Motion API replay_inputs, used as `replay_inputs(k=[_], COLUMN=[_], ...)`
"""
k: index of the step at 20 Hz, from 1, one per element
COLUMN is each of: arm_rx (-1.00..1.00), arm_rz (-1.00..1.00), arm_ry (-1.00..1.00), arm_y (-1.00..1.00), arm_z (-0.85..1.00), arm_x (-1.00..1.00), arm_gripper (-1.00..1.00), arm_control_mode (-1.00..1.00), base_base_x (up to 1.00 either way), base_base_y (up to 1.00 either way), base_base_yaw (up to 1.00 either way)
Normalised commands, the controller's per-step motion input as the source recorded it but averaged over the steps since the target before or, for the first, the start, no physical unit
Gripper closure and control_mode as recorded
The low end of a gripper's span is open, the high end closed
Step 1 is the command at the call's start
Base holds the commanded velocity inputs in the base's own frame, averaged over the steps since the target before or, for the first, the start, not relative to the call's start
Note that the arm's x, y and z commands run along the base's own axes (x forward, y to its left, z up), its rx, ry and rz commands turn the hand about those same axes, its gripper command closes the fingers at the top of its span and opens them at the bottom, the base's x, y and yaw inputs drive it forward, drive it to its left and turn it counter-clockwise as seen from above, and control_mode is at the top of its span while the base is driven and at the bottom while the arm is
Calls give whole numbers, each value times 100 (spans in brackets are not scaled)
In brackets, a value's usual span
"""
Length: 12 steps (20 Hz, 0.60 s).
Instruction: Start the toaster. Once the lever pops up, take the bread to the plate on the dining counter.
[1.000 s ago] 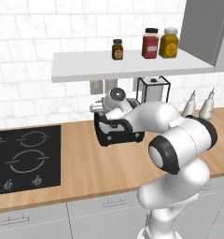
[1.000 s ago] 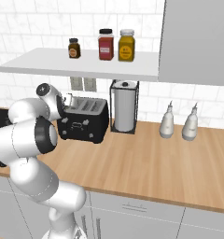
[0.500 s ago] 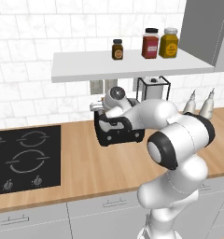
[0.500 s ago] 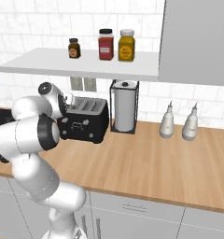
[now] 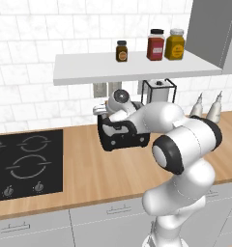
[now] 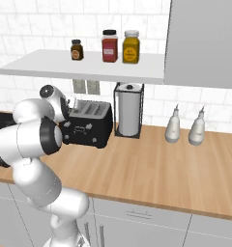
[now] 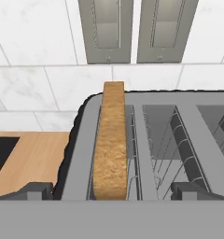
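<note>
The black toaster (image 5: 125, 140) (image 6: 89, 130) stands on the wood wall counter against the tiled wall. My hand hovers right above its left end, looking down into the silver-rimmed slots (image 7: 143, 140). The bread (image 7: 109, 149), a tan slice with a brown crust, stands on edge in the leftmost slot and rises above the rim. My gripper (image 7: 111, 191) is open, with one dark fingertip (image 7: 37, 189) on each side of the slice and neither touching it. The plate and the dining counter are out of view.
A paper towel holder (image 6: 129, 116) stands just right of the toaster, with two pale bottles (image 6: 173, 126) further right. The black hob (image 5: 26, 164) lies to the left. A white shelf (image 6: 89, 67) with jars hangs low over the toaster. Wall outlets (image 7: 109, 28) sit behind it.
The hand has shifted only slightly above the toaster's left end. The jaws have stayed open and the bread has stayed in its slot.
</note>
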Motion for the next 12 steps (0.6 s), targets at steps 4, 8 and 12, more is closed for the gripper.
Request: replay_inputs(k=[4, 8, 12], arm_rx=[0, 0, 0], arm_rz=[0, 0, 0], arm_ry=[0, 0, 0], arm_y=[0, 0, 1], arm_z=[-1, 0, 0], arm_x=[0, 0, 5], arm_gripper=[-100, -100, -100], arm_control_mode=[-100, -100, -100], base_base_x=[0, 0, 0], base_base_y=[0, 0, 0], base_base_yaw=[0, 0, 0])
